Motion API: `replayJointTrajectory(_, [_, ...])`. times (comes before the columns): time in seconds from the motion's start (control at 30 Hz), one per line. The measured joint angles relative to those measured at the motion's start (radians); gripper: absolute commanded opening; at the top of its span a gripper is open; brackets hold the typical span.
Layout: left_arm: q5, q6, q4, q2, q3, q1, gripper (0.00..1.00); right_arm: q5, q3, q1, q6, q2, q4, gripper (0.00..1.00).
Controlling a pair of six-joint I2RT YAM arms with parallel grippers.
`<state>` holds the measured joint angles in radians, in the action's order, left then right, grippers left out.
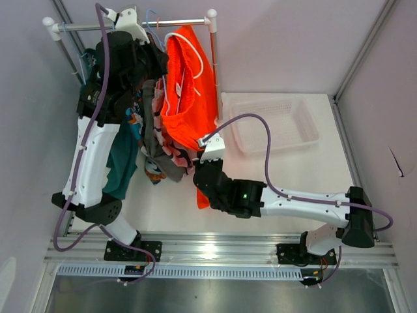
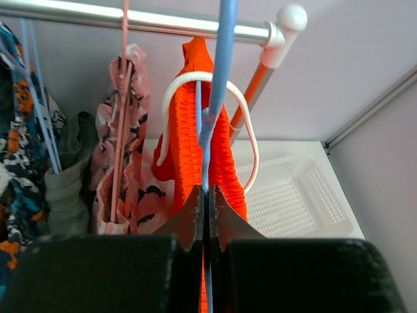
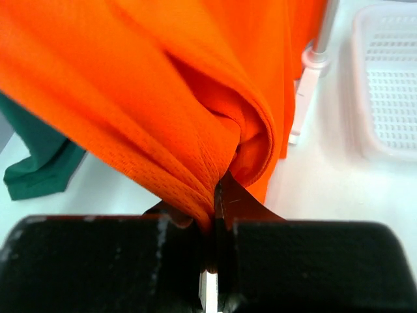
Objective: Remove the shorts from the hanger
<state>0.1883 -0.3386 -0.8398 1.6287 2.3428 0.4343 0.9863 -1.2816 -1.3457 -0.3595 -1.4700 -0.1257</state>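
Both closed: left tool (image 2: 207, 210) on blue hanger (image 2: 223, 72), right tool (image 3: 215, 195) pinching orange shorts (image 3: 156, 91) draped above it.

Shorts (image 1: 190, 104) on rail (image 1: 186, 21), basket (image 1: 314, 138) right

Left arm (image 1: 91, 166): white-and-black jointed arm, raised steeply from its base, reaching up and away.
Left gripper (image 2: 207, 197): dark two-finger gripper, jaws pressed together on a thin blue hanger wire (image 2: 221, 78).
Right arm (image 1: 303, 202): low, stretched leftward from its base.
Right gripper (image 3: 215, 189): jaws pinched tight on a fold of the bright orange mesh shorts (image 3: 163, 98).
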Motion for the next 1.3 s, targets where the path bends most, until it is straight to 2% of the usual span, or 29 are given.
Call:
replayJointTrajectory(0.17, [-0.009, -0.002, -0.056, -0.001, 0.087, -0.053, 0.00, 0.000, -0.002, -0.042, -0.056, -0.032, -0.002, 0.00])
replayJointTrajectory(0.47, [-0.026, -0.004, -0.006, -0.029, 0.088, -0.109, 0.00, 0.000, 0.003, -0.062, -0.182, -0.117, -0.093, 0.00])
replayJointTrajectory(0.53, [-0.047, -0.016, -0.004, -0.054, 0.056, -0.109, 0.00, -0.007, 0.004, -0.050, -0.181, -0.134, -0.092, 0.00])
replayJointTrajectory(0.67, [-0.142, -0.064, 0.043, -0.185, -0.162, -0.110, 0.00, -0.038, -0.026, 0.019, -0.108, -0.147, -0.072, 0.00])
replayJointTrajectory(0.77, [-0.218, -0.100, 0.058, -0.308, -0.365, -0.103, 0.00, -0.061, -0.140, 0.122, -0.006, -0.169, -0.046, 0.00])
replayJointTrajectory(0.93, [-0.284, -0.132, 0.065, -0.479, -0.610, -0.082, 0.00, -0.088, -0.404, 0.299, 0.163, -0.184, 0.014, 0.00])
replayJointTrajectory(1.13, [-0.303, -0.140, 0.102, -0.610, -0.694, -0.077, 0.00, -0.146, -0.619, 0.446, 0.332, -0.164, 0.074, 0.00])
replayJointTrajectory(1.3, [-0.321, -0.143, 0.143, -0.671, -0.796, -0.069, 0.00, -0.224, -1.004, 0.609, 0.426, -0.282, 0.088, 0.00])
